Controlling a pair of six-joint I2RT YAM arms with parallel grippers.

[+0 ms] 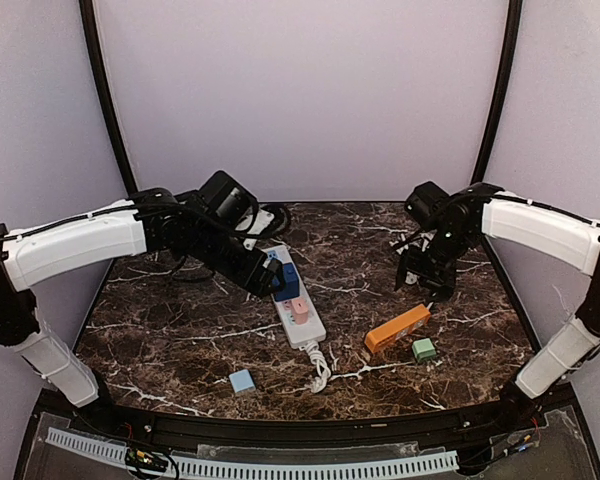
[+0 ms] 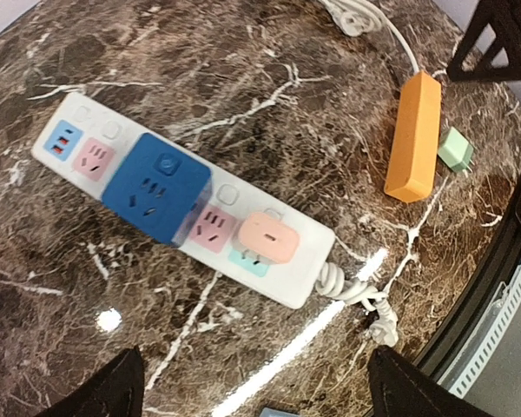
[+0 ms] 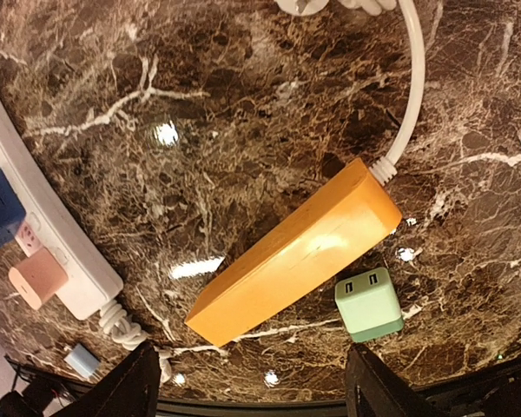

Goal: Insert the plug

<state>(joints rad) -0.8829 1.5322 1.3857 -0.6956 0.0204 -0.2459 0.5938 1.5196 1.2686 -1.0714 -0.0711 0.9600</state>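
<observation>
Your left gripper hangs over the far end of the white power strip, with the arm reaching in low from the left. Fingers are spread wide, nothing between them. Your right gripper hovers to the strip's right, above the orange block, also spread and empty.

The pink plug sits on a socket near the strip's cord end, a little past the blue cube adapter. Can't tell if it's fully seated.

The green charger lies loose just beyond the orange block, on the side away from the strip. The light blue plug lies loose left of the strip's coiled cord. A white cable runs into the orange block's end.
</observation>
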